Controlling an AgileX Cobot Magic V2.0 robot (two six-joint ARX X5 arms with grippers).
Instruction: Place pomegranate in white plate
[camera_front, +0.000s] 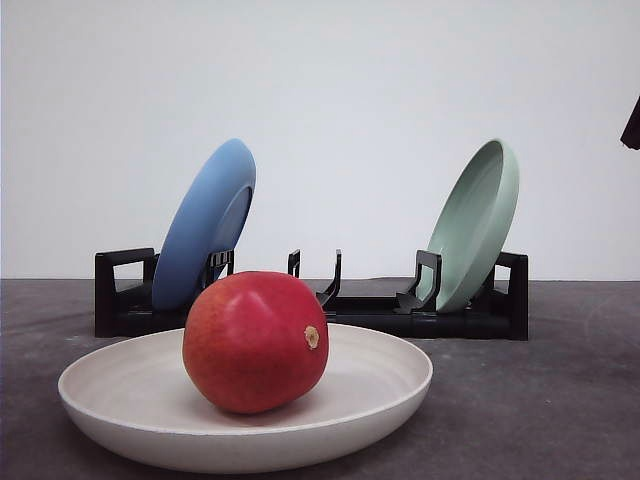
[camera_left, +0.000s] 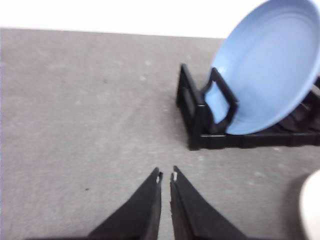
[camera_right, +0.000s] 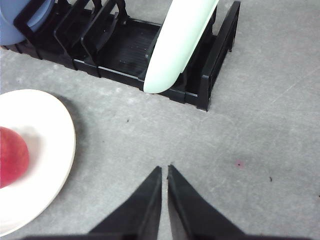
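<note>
Front view: round smooth red pomegranate with orange-yellow blush and a small tan stem nub sits inside the shallow round off-white matte plate, near edge of the grey table, resting on the plate floor slightly left of centre, nub facing right. Behind it, a black slotted dish rack holds a blue plate on the left and a pale green plate on the right, both tilted on edge. Left wrist view: left gripper black, jaws nearly together with just a thin slit between the tips, holding nothing, over bare table; blue plate and rack beyond it, white plate rim at the edge, well apart. Right wrist view: right gripper likewise closed to a sliver, empty, over bare table; pomegranate in the white plate off to its left, not touching; green plate in the rack further away.
</note>
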